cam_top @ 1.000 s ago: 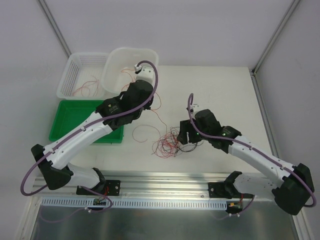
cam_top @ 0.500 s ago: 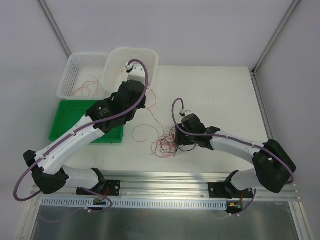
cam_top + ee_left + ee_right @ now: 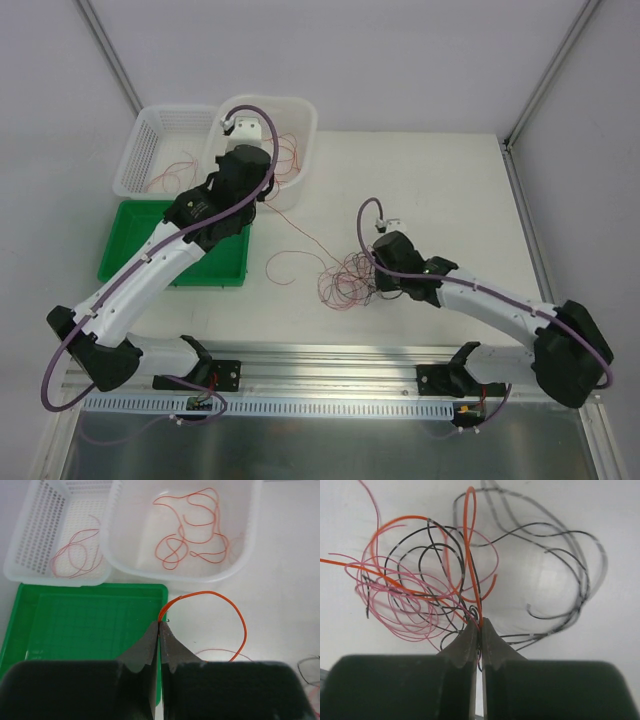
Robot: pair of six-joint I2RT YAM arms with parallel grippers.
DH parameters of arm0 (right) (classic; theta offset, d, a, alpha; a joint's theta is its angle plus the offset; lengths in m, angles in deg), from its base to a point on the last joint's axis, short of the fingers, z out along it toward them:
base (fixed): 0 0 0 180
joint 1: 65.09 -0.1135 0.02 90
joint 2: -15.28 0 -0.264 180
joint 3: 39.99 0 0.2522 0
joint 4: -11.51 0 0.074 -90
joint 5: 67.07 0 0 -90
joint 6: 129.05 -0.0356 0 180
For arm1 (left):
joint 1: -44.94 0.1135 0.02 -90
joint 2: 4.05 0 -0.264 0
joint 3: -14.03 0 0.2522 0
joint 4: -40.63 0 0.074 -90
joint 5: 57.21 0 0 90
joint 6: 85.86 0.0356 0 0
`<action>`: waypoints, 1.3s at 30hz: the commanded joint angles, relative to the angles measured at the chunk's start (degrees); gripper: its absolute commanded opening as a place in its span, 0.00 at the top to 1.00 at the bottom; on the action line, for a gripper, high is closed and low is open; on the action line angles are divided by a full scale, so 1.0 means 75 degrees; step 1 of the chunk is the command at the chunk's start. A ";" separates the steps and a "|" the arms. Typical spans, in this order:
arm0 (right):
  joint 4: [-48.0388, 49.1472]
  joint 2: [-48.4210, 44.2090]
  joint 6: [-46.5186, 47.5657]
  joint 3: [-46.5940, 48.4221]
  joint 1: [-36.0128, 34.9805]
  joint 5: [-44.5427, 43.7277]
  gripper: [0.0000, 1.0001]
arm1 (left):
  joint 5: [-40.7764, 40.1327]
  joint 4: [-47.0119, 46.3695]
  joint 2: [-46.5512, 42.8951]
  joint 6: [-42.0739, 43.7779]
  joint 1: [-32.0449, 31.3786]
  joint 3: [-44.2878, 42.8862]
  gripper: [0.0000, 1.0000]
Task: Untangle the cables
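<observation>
The cables lie in a tangle (image 3: 345, 280) of red, pink, orange and black loops at mid-table. My right gripper (image 3: 480, 625) is shut at the tangle's near edge, with an orange cable (image 3: 470, 545) pinched between its fingertips and black strands beside it. In the top view it sits at the tangle's right side (image 3: 377, 280). My left gripper (image 3: 160, 624) is shut on the end of another orange cable (image 3: 239, 615), which arcs right toward the tangle. The left arm (image 3: 232, 178) reaches up by the white tub, hiding its fingers from above.
A white tub (image 3: 252, 545) holds orange cables (image 3: 192, 530). A white mesh basket (image 3: 30, 540) to its left holds thin reddish cables (image 3: 75, 557). A green tray (image 3: 75, 630) lies in front of it. One loose red loop (image 3: 285, 265) lies on the table.
My right gripper has closed on the tangle and drawn slightly right. My left arm has swung farther toward the tub, carrying its orange cable along.
</observation>
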 commanded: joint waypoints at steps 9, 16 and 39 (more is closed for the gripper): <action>-0.3607 -0.3906 0.0910 0.0633 0.2275 -0.1718 0.97 | -0.1074 0.0050 0.0091 0.0543 0.1626 -0.0336 1.00; -0.3973 -0.4447 0.1145 0.1149 0.3261 -0.1369 0.93 | -0.1742 0.0120 0.0044 0.0778 0.2130 -0.0149 1.00; 0.0152 -0.1510 0.2855 0.0410 0.1470 0.4161 0.42 | 0.2349 0.0249 -0.0658 -0.0992 -0.0435 0.0027 1.00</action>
